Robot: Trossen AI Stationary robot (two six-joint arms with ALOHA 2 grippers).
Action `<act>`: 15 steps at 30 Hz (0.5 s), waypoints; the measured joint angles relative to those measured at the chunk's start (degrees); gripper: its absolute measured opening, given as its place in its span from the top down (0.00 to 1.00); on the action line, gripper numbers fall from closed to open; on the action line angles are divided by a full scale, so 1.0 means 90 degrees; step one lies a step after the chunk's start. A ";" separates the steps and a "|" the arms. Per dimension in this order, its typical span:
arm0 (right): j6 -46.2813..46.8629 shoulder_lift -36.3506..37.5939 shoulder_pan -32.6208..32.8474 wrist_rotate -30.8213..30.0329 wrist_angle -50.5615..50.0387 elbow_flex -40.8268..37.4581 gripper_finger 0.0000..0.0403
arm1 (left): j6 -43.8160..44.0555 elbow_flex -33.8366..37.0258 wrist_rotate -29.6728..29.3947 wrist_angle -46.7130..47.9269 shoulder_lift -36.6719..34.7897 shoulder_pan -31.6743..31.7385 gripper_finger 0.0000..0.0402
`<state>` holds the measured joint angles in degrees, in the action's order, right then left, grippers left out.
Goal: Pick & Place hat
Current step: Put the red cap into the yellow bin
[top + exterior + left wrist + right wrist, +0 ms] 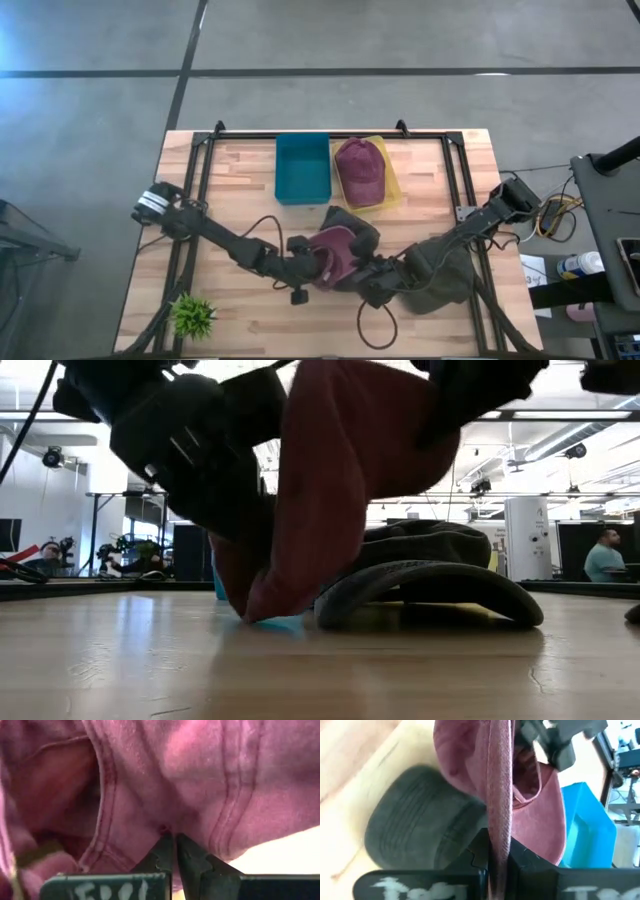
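Both arms meet at the desk's point(250, 320) middle, sharing one maroon hat point(335, 255). The left end effector point(174, 851) is clamped on the crown fabric, and the right end effector point(498, 851) is pinched on the brim edge. The hat hangs between them, lifted, with one low edge close to the wood, just beside a dark cap point(430, 575). The blue bin point(302, 166) and a second maroon hat point(360, 170) lie toward the far edge, so the carry likely goes that way, brim trailing right.

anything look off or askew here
The maroon cloth cap hangs stretched between both grippers, left and right each pinching an edge, above a dark grey cap. Another maroon cap lies in a yellow bin.
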<state>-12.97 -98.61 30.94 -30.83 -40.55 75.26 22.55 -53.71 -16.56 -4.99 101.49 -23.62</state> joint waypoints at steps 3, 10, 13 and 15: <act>-0.0012 0.0000 0.0002 -0.0001 -0.0230 -0.0105 0.97 | 0.0003 -0.0033 0.0001 0.0030 -0.0135 -0.0029 0.95; -0.0111 0.0000 0.0002 0.0095 -0.0271 -0.0321 0.97 | -0.0050 -0.0184 -0.0109 0.0387 -0.0854 -0.0032 0.95; -0.0278 0.0002 0.0001 0.0090 -0.0269 -0.0393 0.97 | 0.0004 -0.0188 -0.0013 0.0428 -0.1061 -0.0032 0.95; -0.0326 0.0002 0.0000 0.0087 -0.0269 -0.0411 0.97 | 0.0031 -0.0184 0.0272 0.0387 -0.1084 -0.0032 0.95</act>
<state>-15.91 -98.59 30.94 -30.04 -42.97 71.56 22.83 -55.37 -14.11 -1.51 91.74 -23.90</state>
